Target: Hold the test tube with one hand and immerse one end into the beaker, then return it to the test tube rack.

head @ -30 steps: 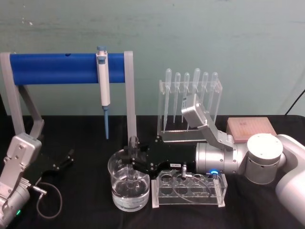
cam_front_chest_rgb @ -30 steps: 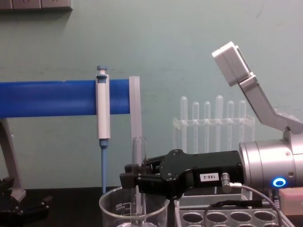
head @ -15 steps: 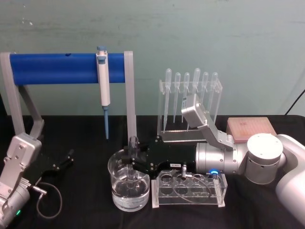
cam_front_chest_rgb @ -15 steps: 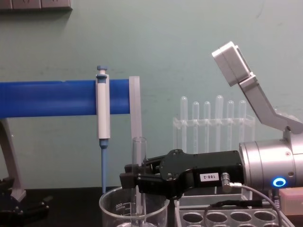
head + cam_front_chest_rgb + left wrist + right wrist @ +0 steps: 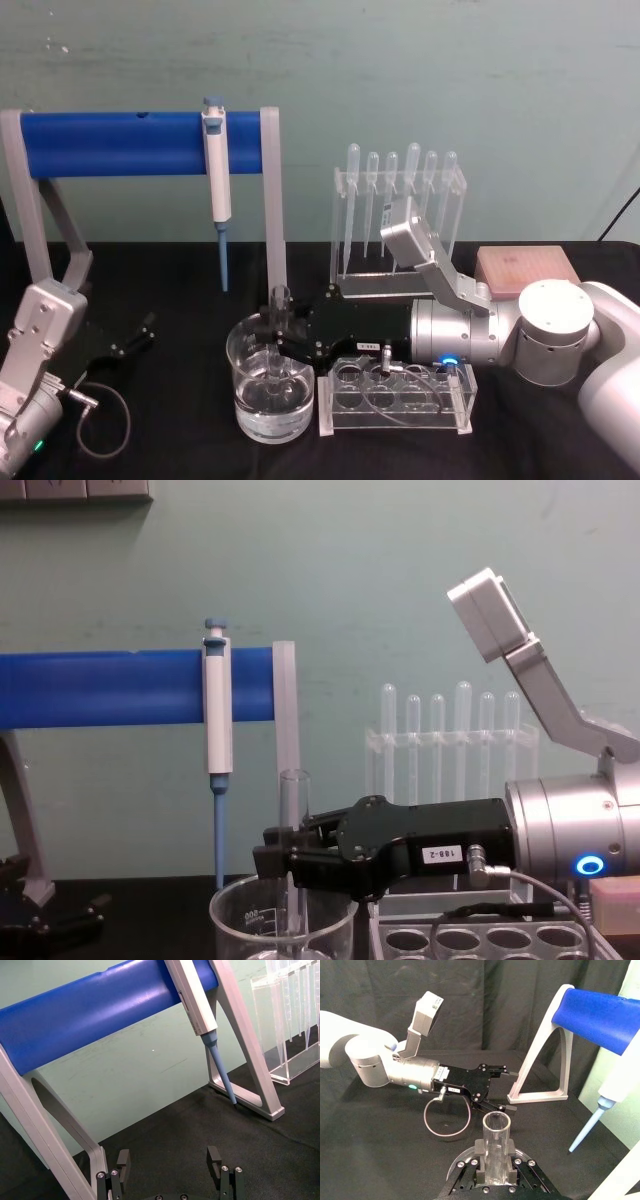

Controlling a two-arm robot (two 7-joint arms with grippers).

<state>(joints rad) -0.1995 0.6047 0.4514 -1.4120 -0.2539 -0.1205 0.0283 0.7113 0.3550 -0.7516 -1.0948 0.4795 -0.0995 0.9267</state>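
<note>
Fingers (image 5: 270,860) of right gripper (image 5: 292,865) gripped the tube (image 5: 294,800), upright in the beaker (image 5: 235,920).
We judged a straight, wall-clear dip best; left gripper (image 5: 169,1157) sat open.

Clear test tube (image 5: 294,802) upright in the right pincer (image 5: 289,859), lower end inside the wide glass beaker (image 5: 243,921)

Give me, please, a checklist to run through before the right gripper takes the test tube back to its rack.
1. Right gripper shut on the clear glass test tube: ok.
2. Tube upright, lower end inside the wide clear glass beaker: ok.
3. Tube end below the liquid: cannot tell.
4. Round holes of the clear plastic rack free: ok.
5. Left gripper open, apart from the beaker: ok.
</note>
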